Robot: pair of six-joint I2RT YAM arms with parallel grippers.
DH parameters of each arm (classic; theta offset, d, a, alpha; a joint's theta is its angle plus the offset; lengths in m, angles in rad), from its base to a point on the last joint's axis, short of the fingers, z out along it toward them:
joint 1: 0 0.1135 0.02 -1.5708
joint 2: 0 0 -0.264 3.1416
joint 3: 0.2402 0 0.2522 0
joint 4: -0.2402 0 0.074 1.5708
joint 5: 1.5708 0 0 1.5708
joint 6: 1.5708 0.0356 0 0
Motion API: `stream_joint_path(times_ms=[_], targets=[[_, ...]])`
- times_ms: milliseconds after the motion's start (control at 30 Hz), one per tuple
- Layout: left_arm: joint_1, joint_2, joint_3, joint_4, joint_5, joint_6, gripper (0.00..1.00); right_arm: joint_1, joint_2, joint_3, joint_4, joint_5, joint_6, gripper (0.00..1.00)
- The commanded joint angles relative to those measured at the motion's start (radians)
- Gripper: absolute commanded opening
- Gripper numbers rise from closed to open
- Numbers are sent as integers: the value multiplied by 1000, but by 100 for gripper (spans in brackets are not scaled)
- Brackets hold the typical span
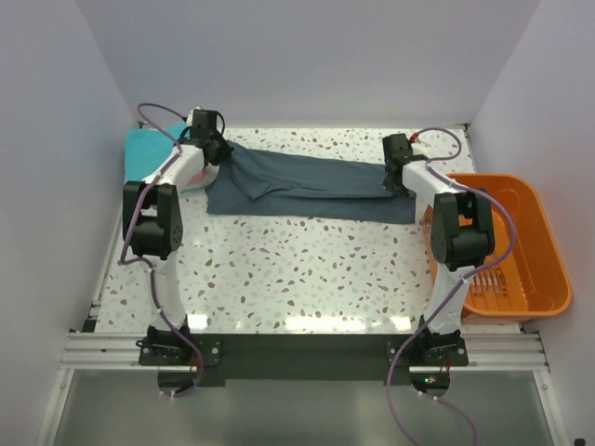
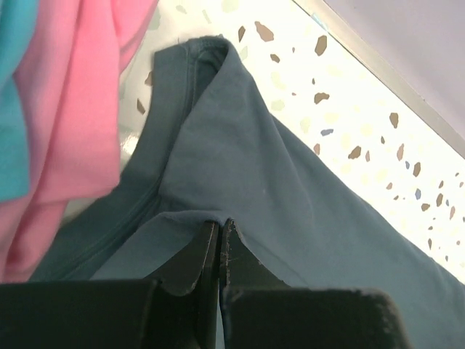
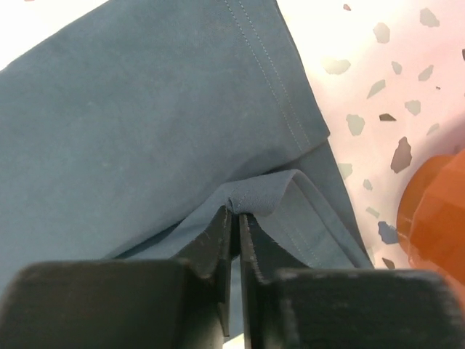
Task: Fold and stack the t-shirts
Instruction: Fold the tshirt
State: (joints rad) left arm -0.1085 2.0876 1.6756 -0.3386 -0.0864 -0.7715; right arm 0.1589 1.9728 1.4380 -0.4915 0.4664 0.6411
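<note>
The dark slate blue-grey t-shirt [image 1: 307, 184] lies stretched across the far part of the table, folded lengthwise. My left gripper [image 1: 216, 150] is shut on its cloth near the collar [image 2: 211, 54]; in the left wrist view the gripper [image 2: 220, 224] pinches a fold of the blue-grey shirt [image 2: 290, 189]. My right gripper [image 1: 400, 177] is shut on the hem end; in the right wrist view the gripper [image 3: 236, 212] pinches a hem fold of the shirt [image 3: 145, 109]. The pink t-shirt [image 2: 80, 109] and the turquoise t-shirt [image 1: 149, 149] lie at the far left; the turquoise one also shows in the left wrist view [image 2: 14, 87].
An orange plastic bin [image 1: 521, 251] stands at the right edge of the table, close to my right arm; its rim shows in the right wrist view [image 3: 436, 211]. The speckled tabletop [image 1: 297, 269] lies in front of the shirt. White walls enclose the back and sides.
</note>
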Motion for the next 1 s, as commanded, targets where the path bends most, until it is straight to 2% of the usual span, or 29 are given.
stream_joint_path(times_ms=[0, 67, 100, 133, 167, 200, 333, 367, 633, 833, 967], targets=[[13, 54, 87, 26, -6, 41, 9, -12, 38, 80, -5, 15, -21, 10], [13, 98, 155, -9, 13, 61, 30, -12, 57, 119, -34, 28, -30, 24], [13, 110, 179, -31, 11, 63, 64, -10, 70, 155, -45, 28, -34, 35], [13, 117, 194, -51, 14, 63, 77, -10, 70, 171, -67, 23, -47, 54], [13, 105, 188, -56, 26, 67, 86, -10, 67, 180, -67, 17, -55, 64], [12, 88, 168, -45, 30, 69, 100, -9, 60, 182, -62, 0, -63, 71], [9, -49, 38, 26, 50, 75, 100, -1, -20, 144, -1, -104, -119, 96], [7, -69, -11, 36, 57, 77, 100, 4, -28, 136, 4, -130, -127, 98], [-52, -230, -230, 16, 48, 90, 100, 152, -88, 33, 30, -173, -178, 99], [-131, -241, -335, 50, 157, 95, 100, 163, -46, -37, 77, -242, -124, 98], [-163, -228, -352, 72, 146, 60, 100, 165, -11, -48, 74, -221, -113, 99]])
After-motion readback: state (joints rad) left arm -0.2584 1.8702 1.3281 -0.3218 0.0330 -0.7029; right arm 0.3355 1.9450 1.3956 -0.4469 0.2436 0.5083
